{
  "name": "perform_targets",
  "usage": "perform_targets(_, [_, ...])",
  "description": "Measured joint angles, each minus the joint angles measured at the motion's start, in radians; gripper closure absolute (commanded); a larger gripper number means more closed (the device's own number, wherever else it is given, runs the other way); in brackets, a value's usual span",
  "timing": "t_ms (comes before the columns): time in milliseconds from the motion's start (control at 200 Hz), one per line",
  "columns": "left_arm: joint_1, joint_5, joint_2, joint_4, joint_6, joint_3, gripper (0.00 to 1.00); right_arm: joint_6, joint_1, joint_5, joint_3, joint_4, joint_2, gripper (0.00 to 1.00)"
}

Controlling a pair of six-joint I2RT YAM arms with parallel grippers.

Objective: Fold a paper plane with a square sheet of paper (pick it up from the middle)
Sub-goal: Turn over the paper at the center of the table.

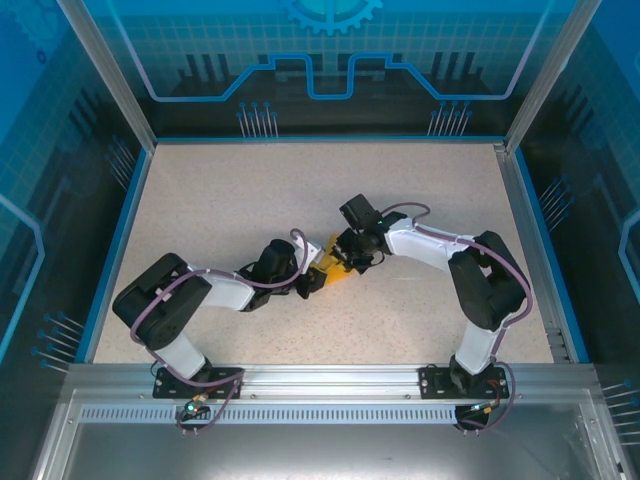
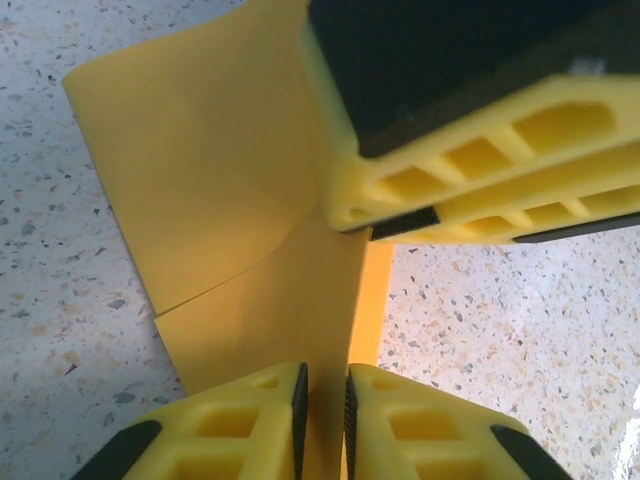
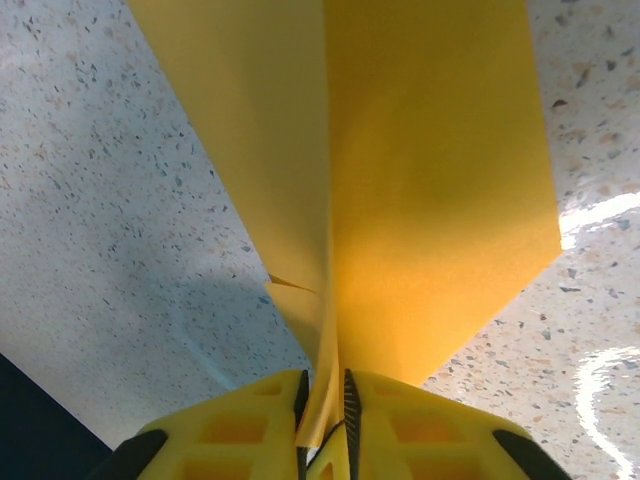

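Note:
The square sheet of paper (image 1: pixel 338 272), orange-yellow and folded into layers with a raised centre crease, lies mid-table between both arms. In the left wrist view the paper (image 2: pixel 220 170) shows a diagonal fold line. My left gripper (image 2: pixel 325 385) has its jaws drawn in to a narrow slot filled by the paper's edge. From the other side, my right gripper (image 3: pixel 325 390) straddles the standing crease of the paper (image 3: pixel 430 200); its jaws stand slightly apart and the crease hangs loosely between them. Its yellow fingers (image 2: pixel 470 170) also appear above the sheet. In the top view the left gripper (image 1: pixel 318 278) and right gripper (image 1: pixel 350 262) nearly touch.
The speckled beige tabletop (image 1: pixel 300 190) stretches out on all sides of the paper. A blue rim (image 1: pixel 120 240) and metal posts bound it left, right and back. An aluminium rail (image 1: pixel 330 380) carrying both arm bases runs along the near edge.

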Motion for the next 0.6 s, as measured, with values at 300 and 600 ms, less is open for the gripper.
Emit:
perform_targets(300, [0.0,0.001,0.005,0.0,-0.056,0.0,0.87,-0.217,-0.059,-0.005,0.019,-0.017,-0.012,0.27])
perform_targets(600, [0.0,0.024,0.005,-0.005,-0.211,0.0,0.9,-0.563,-0.1,-0.09,-0.126,0.156,-0.092,0.3])
